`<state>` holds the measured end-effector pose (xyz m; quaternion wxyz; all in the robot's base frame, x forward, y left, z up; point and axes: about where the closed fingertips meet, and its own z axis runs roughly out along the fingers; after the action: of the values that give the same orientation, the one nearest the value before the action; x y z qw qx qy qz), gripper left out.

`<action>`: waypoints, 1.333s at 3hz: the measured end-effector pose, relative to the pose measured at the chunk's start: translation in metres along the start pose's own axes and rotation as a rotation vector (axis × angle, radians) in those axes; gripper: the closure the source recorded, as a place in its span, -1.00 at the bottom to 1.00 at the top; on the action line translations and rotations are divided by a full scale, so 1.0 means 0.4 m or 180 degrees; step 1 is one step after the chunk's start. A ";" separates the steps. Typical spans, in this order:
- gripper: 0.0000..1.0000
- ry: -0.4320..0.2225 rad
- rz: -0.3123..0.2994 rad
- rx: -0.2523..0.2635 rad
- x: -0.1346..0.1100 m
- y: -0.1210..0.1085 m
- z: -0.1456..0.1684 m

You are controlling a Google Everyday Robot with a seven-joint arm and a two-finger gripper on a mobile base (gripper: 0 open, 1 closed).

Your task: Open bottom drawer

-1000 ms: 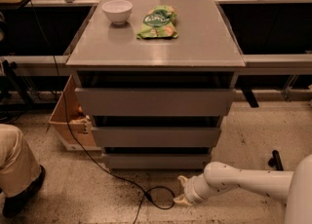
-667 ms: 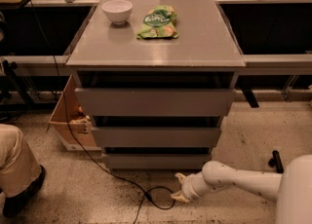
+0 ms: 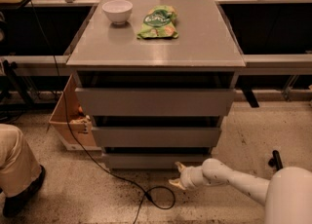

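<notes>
Hanging low over the speckled floor, your gripper point(image 3: 175, 175) sat just in front of the bottom drawer point(image 3: 146, 160), right of the front's middle and near its lower edge. The claw was spread and held nothing. One finger pointed up toward the drawer front and the other angled down at the floor. I could not tell whether the upper tip touched the front.

The drawer looked shut, its flat grey front in line with the cabinet point(image 3: 156, 52) base. It had no handle, which is likely why you came in so low with the claw wide: only an edge offers purchase.

A black cable point(image 3: 158, 196) looped on the floor just left of the gripper and could snag. The white bowl point(image 3: 117, 9) and green chip bag point(image 3: 158, 22) sat on the cabinet top, well apart from the work.
</notes>
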<state>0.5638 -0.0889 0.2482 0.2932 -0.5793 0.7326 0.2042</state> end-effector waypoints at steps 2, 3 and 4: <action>-1.00 -0.0160 -0.0048 0.0427 -0.005 -0.198 0.072; -1.00 -0.0165 -0.0052 0.0479 -0.006 -0.246 0.098; -1.00 -0.0104 -0.0039 0.0404 0.004 -0.264 0.148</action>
<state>0.6774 -0.0782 0.2073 0.3424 -0.5607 0.7356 0.1650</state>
